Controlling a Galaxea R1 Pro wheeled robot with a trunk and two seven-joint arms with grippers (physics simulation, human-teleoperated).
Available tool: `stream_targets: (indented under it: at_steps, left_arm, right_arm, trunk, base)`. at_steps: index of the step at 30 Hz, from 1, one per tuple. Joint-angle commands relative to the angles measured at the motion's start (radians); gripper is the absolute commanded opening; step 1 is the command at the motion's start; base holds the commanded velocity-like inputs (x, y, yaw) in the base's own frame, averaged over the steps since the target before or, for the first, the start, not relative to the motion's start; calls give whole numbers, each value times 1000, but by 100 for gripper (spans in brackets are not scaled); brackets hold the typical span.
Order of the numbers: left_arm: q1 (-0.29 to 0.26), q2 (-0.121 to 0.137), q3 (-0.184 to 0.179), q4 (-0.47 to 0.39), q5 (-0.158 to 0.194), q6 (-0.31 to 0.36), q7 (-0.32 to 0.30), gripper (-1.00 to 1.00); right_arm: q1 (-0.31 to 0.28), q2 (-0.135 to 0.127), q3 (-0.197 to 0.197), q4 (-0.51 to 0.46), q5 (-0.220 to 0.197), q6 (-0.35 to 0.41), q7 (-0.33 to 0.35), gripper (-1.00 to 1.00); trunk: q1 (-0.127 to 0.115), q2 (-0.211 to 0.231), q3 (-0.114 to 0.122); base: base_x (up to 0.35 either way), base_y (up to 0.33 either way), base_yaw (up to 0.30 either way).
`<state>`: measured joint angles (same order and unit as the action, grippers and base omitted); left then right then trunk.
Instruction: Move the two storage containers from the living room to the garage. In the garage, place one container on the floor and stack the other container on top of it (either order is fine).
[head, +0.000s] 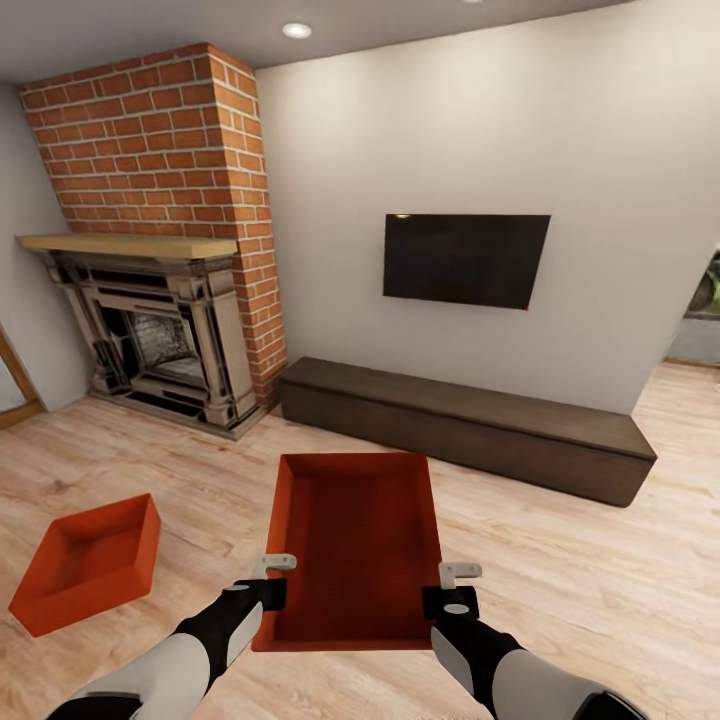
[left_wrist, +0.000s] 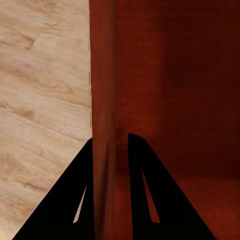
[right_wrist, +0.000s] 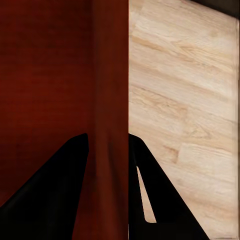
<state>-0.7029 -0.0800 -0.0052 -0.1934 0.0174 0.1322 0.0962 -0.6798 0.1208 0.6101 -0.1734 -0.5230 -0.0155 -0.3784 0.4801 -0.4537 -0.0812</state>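
Two orange-red storage containers, one held (head: 355, 540) and one aside (head: 88, 562), contrast with pale wood-plank floor (head: 600, 570), red brick fireplace (head: 160, 140), white wall (head: 450, 120), black television (head: 465, 258), and dark brown bench (head: 470, 425).

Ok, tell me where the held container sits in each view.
Head view: the held container is low centre, between both grippers.
Left wrist view: its side wall runs between the fingers.
Right wrist view: its other side wall likewise.
Shared landmark: the wood-plank floor.

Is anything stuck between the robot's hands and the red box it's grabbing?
No. The left end effector and the right end effector each straddle a side wall of the held container directly. The other container sits apart on the wood floor.
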Motion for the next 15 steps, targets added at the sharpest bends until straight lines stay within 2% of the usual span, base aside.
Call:
stream_targets:
  at_steps: [1,15]
  left_arm:
    - [-1,16,51,-4,-17,7,10,-100]
    - [-1,16,51,-4,-17,7,10,-100]
  right_arm:
    - [-1,-3,-15,9,-2,-4,-11,-100]
    - [-1,-3,-15,9,-2,-4,-11,-100]
  trunk:
    - [1,-2,-2]
    - [1,-2,-2]
  base:
    - [0,0,-252]
    - [0,0,-252]
